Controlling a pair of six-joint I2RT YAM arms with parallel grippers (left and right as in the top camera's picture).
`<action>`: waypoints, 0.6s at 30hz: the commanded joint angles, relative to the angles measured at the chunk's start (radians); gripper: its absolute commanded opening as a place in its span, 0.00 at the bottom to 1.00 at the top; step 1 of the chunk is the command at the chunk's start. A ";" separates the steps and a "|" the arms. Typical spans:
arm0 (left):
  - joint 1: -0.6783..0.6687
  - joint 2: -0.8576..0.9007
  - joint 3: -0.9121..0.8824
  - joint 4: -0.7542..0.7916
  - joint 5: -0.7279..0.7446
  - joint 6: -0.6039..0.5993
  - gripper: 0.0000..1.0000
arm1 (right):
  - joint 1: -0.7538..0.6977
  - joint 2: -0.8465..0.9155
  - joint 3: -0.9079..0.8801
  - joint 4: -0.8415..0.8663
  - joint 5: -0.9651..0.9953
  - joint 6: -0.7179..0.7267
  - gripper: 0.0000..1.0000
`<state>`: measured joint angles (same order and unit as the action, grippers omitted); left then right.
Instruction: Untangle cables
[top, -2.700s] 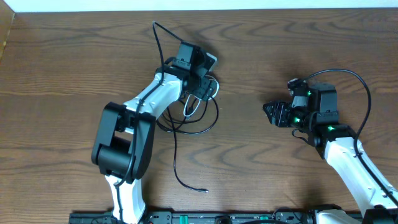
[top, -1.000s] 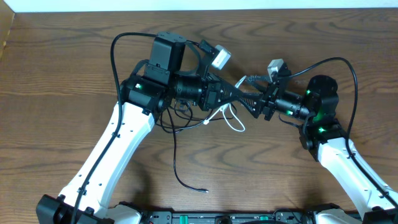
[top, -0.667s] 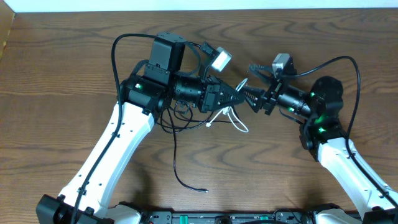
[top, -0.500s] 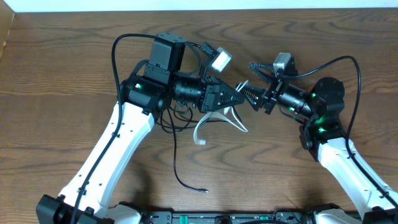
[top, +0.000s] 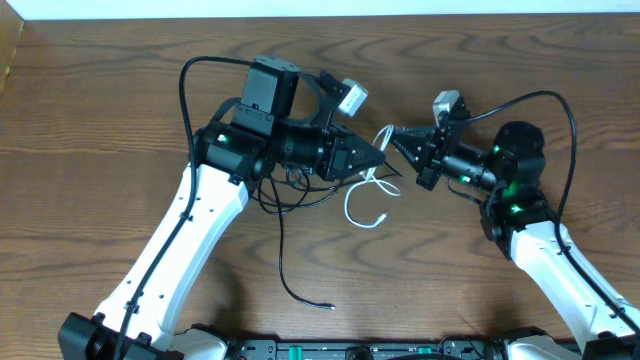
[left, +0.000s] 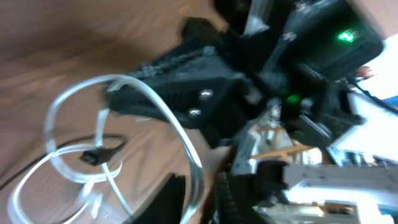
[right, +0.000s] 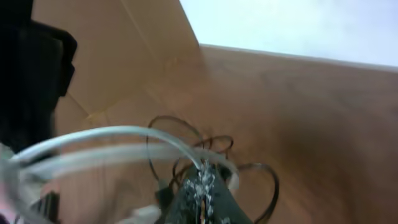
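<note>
Left end effector (top: 377, 158) raised over the middle of the worktop (top: 100, 120), at the tip of the left arm (top: 200, 225), pointing right. Seen in the left wrist view with jaws a little apart and the white cable (top: 356, 203) running through the gap, no clear pinch on it: released, as far as can be told.

Below and behind that tip, black cables (top: 288, 203) in a loose bundle of overlapping loops flat on the wood, partly hidden under the left arm. From the bundle, one black strand (top: 281, 255) trailing toward the near edge and ending in a small plug, well apart from everything else.

Just right of the bundle, white cable coming down from between the two tips, curling once, then opening into a wide loop hanging above the worktop. Free end (top: 384, 217) of it hanging at the right of that loop, metal tip blurred. Crosses above the black loops at its left side. In the left wrist view, black plug (left: 93, 157) showing among the white coils.

Right end effector (top: 396, 137) pointing left, nearly tip to tip with the left one; contact between them cannot be made out. Clenched on the upper end of the white cable, which arcs away from the pinched tip in the right wrist view.
</note>
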<state>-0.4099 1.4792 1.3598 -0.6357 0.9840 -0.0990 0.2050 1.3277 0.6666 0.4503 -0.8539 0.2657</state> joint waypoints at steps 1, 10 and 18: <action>-0.002 0.004 0.003 -0.027 -0.146 0.016 0.28 | 0.000 0.002 0.004 -0.056 0.014 -0.003 0.01; -0.002 0.004 0.003 -0.040 -0.148 0.016 0.19 | -0.001 0.002 0.004 -0.088 0.032 -0.012 0.01; -0.002 0.004 0.003 -0.045 -0.167 0.016 0.16 | 0.000 0.002 0.004 -0.088 0.031 -0.012 0.01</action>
<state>-0.4099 1.4792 1.3598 -0.6773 0.8375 -0.0963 0.2050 1.3277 0.6666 0.3630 -0.8288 0.2657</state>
